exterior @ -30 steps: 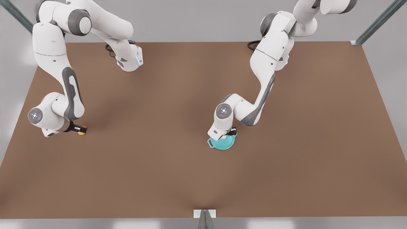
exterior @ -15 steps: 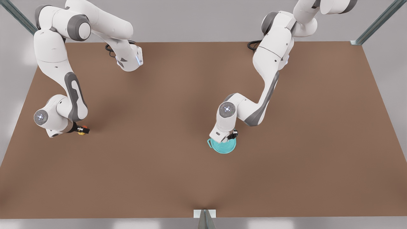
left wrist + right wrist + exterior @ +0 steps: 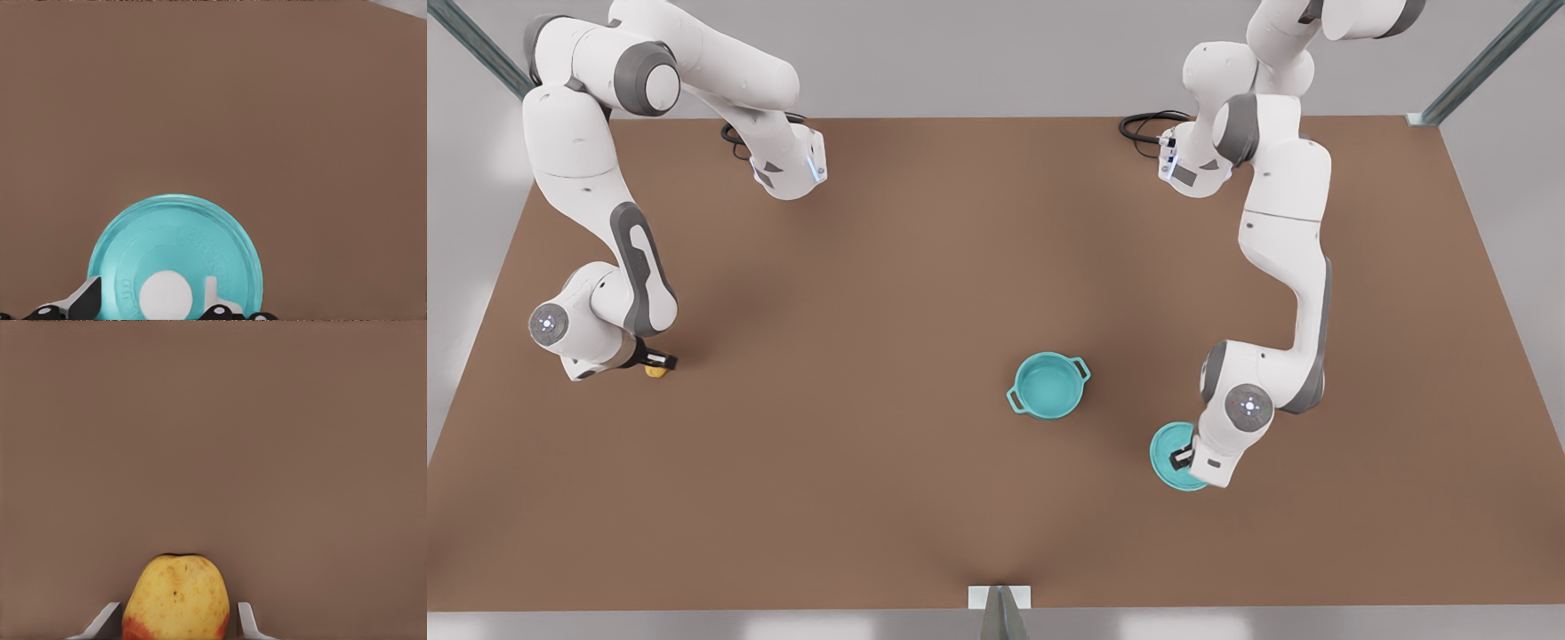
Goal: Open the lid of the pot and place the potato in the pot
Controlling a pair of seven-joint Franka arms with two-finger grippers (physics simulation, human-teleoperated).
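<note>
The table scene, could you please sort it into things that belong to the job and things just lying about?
Job:
pot, open
pot lid, at the left gripper
potato, between the right gripper fingers

Lying about:
black cables at the table's far edge

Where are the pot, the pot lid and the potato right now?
pot (image 3: 1048, 386): front view, on its teal inside, open.
pot lid (image 3: 175, 233): left wrist view, on the flat teal top, beside the white knob.
potato (image 3: 177, 593): right wrist view, on its yellow skin, between the fingers.
</note>
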